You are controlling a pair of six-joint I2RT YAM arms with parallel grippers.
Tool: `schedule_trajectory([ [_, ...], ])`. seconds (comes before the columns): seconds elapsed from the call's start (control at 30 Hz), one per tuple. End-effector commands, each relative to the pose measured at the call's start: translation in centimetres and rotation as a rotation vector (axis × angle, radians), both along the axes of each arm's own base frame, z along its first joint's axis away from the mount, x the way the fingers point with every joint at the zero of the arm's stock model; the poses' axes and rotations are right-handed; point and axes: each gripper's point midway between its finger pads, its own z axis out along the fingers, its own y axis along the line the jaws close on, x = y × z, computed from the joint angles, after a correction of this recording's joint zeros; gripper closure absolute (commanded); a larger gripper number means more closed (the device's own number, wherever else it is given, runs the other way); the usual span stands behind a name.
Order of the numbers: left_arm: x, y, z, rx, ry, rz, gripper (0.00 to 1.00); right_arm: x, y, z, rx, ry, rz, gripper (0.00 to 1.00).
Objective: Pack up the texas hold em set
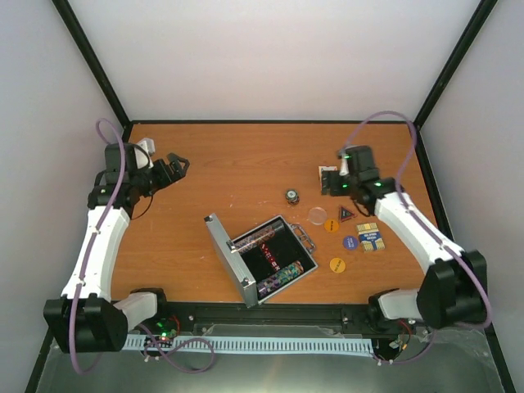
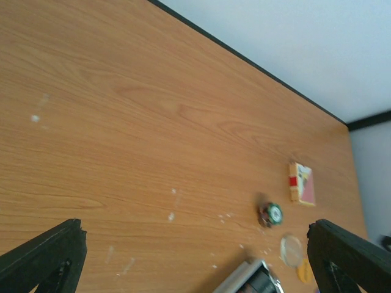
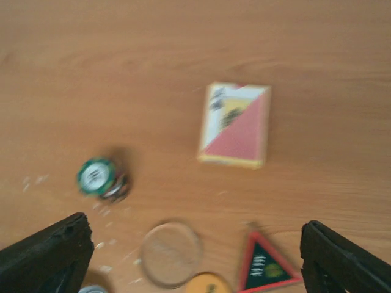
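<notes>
Fingers [image 3: 46,256] on the right gripper [image 1: 329,182] are spread wide, same deal on the left gripper [image 1: 178,166]. Both wrist views only catch the fingers as dark wedges cut off at the bottom corners, and the right view is pretty blurry.

The silver case [image 1: 262,258] lies open low centre on the table [image 1: 213,155] in the top view, well apart from both grippers. The chips inside it are hard to make out.

In the right wrist view:
- The red deck [image 3: 235,125] sits mid-frame, above the fingers.
- The chip stack [image 3: 101,179] is to its lower left.
- The clear disc [image 3: 171,253] and triangular button [image 3: 266,265] sit between the fingers.

The blue deck [image 1: 370,237] lies right of the case. Print on all of it is too blurred to read.
</notes>
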Motion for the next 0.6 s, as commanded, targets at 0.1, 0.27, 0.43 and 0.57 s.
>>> schedule_trajectory([
  [0.1, -1.1, -3.7, 3.1, -0.063, 0.018, -0.216, 0.00, -1.6, 10.0, -5.2, -0.062, 0.186, 0.368, 0.17],
  [0.27, -2.4, -4.0, 1.9, -0.063, 0.064, -0.236, 0.00, -4.4, 14.2, -9.8, -0.080, 0.343, 0.558, 0.28],
  [0.43, -3.5, -4.2, 0.9, -0.069, 0.092, -0.245, 0.00, -7.9, 16.1, -11.9, -0.105, 0.424, 0.648, 0.37],
  [0.57, -3.7, -4.6, 0.8, -0.093, 0.100, -0.263, 0.00, -9.6, 16.3, -12.8, -0.098, 0.454, 0.651, 0.44],
])
